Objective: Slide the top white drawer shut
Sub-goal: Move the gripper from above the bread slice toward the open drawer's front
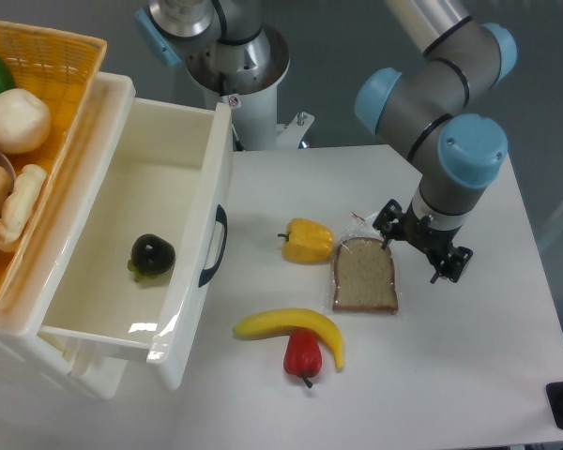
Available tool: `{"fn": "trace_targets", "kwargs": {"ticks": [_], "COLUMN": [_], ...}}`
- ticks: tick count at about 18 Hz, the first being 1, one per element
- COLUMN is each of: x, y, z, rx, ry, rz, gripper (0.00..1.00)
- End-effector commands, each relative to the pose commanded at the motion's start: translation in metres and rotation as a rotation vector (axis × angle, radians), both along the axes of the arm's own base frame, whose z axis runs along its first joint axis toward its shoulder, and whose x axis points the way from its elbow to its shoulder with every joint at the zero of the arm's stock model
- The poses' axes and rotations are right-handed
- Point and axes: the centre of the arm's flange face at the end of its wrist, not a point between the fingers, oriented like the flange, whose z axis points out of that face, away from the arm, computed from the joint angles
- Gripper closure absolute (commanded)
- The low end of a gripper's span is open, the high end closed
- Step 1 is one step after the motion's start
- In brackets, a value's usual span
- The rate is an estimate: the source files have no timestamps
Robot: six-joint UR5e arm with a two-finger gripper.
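The top drawer (183,248) stands pulled well out of the cabinet (38,347) at the left of the table (488,375), its front panel facing right with the dark curved handle (214,246) on its outer face. Inside, on the drawer floor, lies one dark round vegetable (152,255), so the drawer is open and the closing has not begun. A yellow basket (52,70) of food sits on the cabinet top, overhanging the drawer's left edge; it looks clear of the sliding path, though I cannot be sure of that from this angle.

To the right of the drawer front, loose food lies on the table: a yellow pepper (307,240), a slice of bread (364,275) just beside it, and nearer the camera a banana (291,327) touching a red pepper (302,353). None of these touches the drawer, and since it must travel left, they are not in its way, only in the arm's approach.

The gripper (422,248) hangs at the right, just beyond the bread's far right corner, well apart from the handle. It holds nothing. Its dark fingers are seen from above and partly hidden by the wrist, but they are spread fully open. To close the drawer it would likely have to cross over the yellow pepper and bread, reach the front panel near the handle, and push left.
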Motion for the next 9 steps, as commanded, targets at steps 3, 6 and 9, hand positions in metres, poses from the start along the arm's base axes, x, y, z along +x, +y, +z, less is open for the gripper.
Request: {"fn": "trace_targets", "kwargs": {"ticks": [3,6,9], "x": [0.005,0.016,0.035], "y": [0.003,0.002,-0.003], "z": [-0.003,-0.012,-0.014], "rx": [-0.023,-0.028,0.003], "ry": [0.002,-0.021,-0.059], "rz": [-0.009,0.003,0.077], "gripper": [0.00,0.00,0.00]}}
